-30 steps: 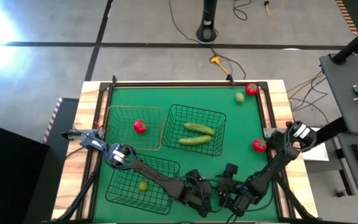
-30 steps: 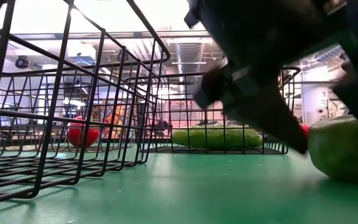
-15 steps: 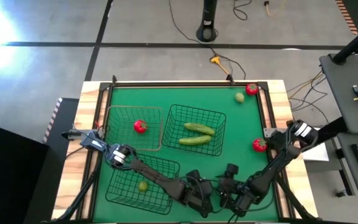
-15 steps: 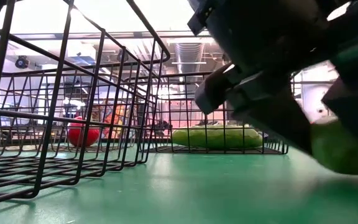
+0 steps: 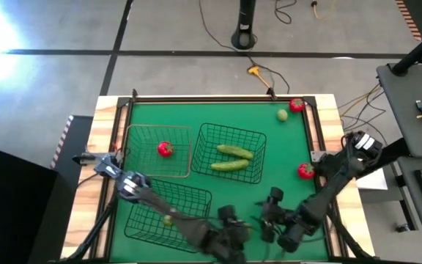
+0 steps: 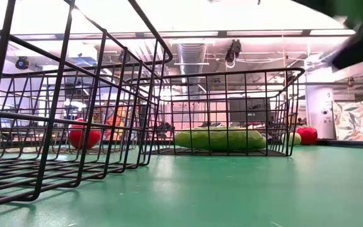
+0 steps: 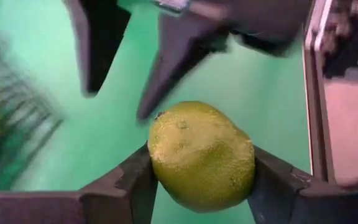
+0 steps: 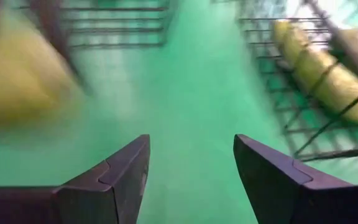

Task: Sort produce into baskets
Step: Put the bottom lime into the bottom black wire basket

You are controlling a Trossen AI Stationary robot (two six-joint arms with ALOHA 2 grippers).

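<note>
My left gripper (image 5: 229, 236) is near the table's near edge, shut on a small round yellow-green fruit (image 7: 201, 155). My right gripper (image 8: 191, 162) is open and empty just right of it (image 5: 272, 220); its fingers also show in the left wrist view (image 7: 129, 62). A pale-wire basket (image 5: 134, 150) holds a red tomato (image 5: 165, 149). The middle basket (image 5: 258, 143) holds two cucumbers (image 5: 231, 158). The near-left basket (image 5: 145, 220) holds a yellow-green fruit (image 5: 168, 218). Two tomatoes (image 5: 305, 171) (image 5: 297, 105) and a yellow-green fruit (image 5: 282, 114) lie loose on the mat. My left gripper pinches the yellow-green fruit between its two fingers, one on each opposite side (image 7: 157, 171). The fingers point down toward the green mat. The fruit is lifted clear of the table.
The green mat (image 5: 284, 147) has a raised black border (image 5: 108, 132). Open mat lies between the near-left basket and my right arm. In the low view only a blurred dark and green edge (image 6: 358, 25) shows at the top right, above the baskets.
My left gripper has shut on the yellow-green fruit that lay on the mat and has gone up with it, lifting it clear and out of the low view. My right gripper has also risen to the top right edge of the low view.
</note>
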